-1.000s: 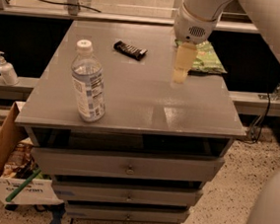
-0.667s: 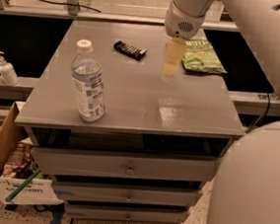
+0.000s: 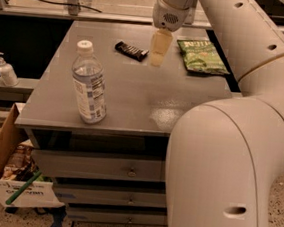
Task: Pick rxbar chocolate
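Observation:
The rxbar chocolate is a small flat black bar with pale lettering. It lies flat on the grey cabinet top, toward the far side. My gripper hangs from the white arm just to the right of the bar, well above the surface, with its pale yellowish fingers pointing down. It holds nothing that I can see.
A clear water bottle with a white cap stands upright at the front left of the top. A green chip bag lies at the far right. The arm's large white body fills the right foreground. A cardboard box and a white pump bottle sit to the left.
My gripper has moved left and toward the far side, from beside the chip bag to right next to the black bar. The arm's body now fills more of the right foreground.

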`<state>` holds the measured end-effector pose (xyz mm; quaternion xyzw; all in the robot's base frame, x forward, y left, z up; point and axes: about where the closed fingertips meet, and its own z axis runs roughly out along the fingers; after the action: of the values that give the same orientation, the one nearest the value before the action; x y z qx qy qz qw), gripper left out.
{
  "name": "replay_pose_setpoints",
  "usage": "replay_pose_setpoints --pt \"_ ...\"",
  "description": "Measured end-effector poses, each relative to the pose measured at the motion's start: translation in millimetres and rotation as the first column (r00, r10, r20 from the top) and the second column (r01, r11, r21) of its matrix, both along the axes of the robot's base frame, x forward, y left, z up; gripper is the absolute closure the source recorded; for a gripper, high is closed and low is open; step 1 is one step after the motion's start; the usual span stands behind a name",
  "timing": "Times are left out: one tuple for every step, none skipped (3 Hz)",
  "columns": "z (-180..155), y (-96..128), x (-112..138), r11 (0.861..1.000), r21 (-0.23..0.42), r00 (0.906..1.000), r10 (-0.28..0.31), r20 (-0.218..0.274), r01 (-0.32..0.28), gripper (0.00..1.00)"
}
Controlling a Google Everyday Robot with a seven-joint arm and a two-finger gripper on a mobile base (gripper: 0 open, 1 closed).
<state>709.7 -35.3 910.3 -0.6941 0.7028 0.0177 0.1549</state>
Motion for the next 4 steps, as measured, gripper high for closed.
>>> replay_pose_setpoints --pt "-9 24 39 0.999 0.049 0.9999 0.005 0.015 -0.006 0.00" --pt "-7 30 51 0.997 0.071 0.9986 -0.002 0.053 -0.002 0.00" --pt "-7 30 57 0.997 0.076 0.9971 -0.006 0.076 0.000 0.00" --pt "-24 22 52 0.996 0.077 0.9983 -0.049 0.031 0.047 0.00"
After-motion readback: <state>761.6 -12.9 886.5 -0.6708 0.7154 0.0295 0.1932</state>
